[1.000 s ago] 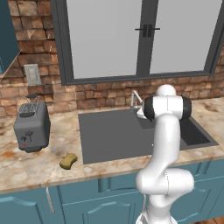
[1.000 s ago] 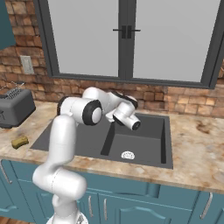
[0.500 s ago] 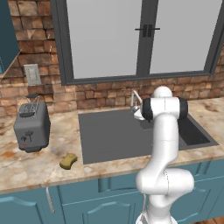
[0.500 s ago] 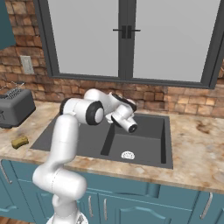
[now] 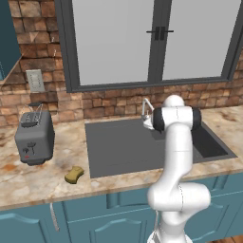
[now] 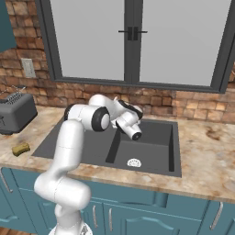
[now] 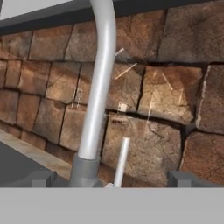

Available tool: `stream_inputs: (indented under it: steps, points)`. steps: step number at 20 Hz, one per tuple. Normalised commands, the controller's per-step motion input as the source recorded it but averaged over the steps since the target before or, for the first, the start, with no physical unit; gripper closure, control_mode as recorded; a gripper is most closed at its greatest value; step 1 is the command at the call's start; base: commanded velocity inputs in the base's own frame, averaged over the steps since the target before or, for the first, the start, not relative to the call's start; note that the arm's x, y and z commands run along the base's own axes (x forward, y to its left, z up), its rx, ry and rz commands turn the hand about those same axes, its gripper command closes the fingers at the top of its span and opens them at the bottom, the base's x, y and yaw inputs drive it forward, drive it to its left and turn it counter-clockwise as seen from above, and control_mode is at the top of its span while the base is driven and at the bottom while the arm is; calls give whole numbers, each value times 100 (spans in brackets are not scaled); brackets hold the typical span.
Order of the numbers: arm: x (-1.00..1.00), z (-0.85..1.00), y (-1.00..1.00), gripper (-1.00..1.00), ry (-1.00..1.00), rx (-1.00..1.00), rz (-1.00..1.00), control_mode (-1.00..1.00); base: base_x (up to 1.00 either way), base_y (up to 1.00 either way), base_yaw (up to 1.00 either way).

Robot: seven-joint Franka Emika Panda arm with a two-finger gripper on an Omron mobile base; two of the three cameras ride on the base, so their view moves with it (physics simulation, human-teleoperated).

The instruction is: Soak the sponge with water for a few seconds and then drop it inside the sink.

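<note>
While the sponge [image 5: 74,174] lies untouched on the marble counter [image 5: 28,182] right beside the left edge of the sink [image 5: 123,147], just in front of the grey toaster [image 5: 33,138], the gripper [image 7: 112,183] is held close to the silver faucet [image 7: 97,87] at the back of the basin. In the hand view, two dark fingertips [image 7: 41,178] are seen spread apart at the bottom, with a slim lever between them and the faucet neck rising just left of centre; nothing is clamped.

The step in hand is judged to be turning the water on. To do it well, the lever should be centred between the open fingers and pushed gently, not gripped hard, since a slim handle can slip aside. No stream is seen from the spout, so the soaking cannot yet begin, and the sponge is not yet picked up.

The dark grey sink is recessed in a mottled beige marble counter over teal cabinets [image 6: 137,215]. A small white drain [image 6: 134,163] is seen on its floor. A brick wall [image 5: 42,102] and a large dark-framed window [image 5: 152,38] stand behind.
</note>
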Motion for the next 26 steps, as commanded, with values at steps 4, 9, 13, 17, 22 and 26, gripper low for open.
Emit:
stream_inputs:
  steps: [4,9,13,17,22,26]
  points:
    - [16,-5,0,-100,0,6,-5,-100,0,0,0]
    - [22,-4,-2,-100,0,5,-6,-100,0,0,0]
    - [25,-6,-8,-100,0,7,-5,-100,0,0,0]
    - [21,-1,-15,-100,0,5,0,-100,0,0,0]
    - [13,0,-19,-100,0,1,0,-100,0,0,0]
    - [11,0,-24,-100,0,0,0,-100,0,0,0]
